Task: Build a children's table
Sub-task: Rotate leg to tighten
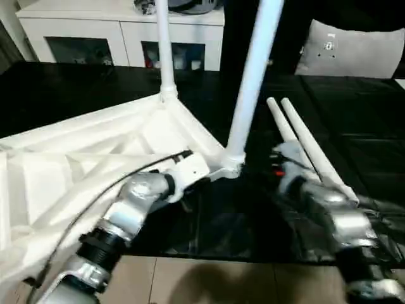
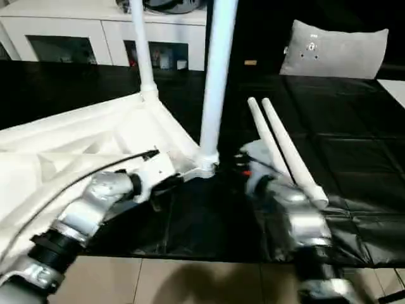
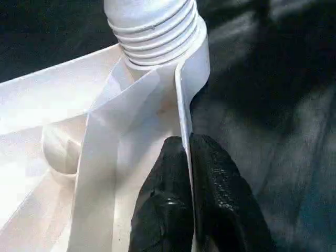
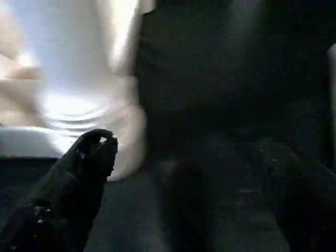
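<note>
Two legs (image 1: 253, 82) stand upright in corner sockets of the upside-down tabletop (image 1: 76, 158) on the black worktop (image 1: 354, 139). Left gripper (image 3: 187, 149) fingers pinch the tabletop's edge wall, likely steadying it. Right gripper (image 4: 178, 157) fingers spread wide, empty, beside two loose legs (image 1: 304, 142).

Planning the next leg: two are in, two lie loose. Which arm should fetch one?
Right. Its gripper is open beside the loose legs on the black table. The left gripper is shut on the tabletop rim by the near leg, steadying it.
</note>
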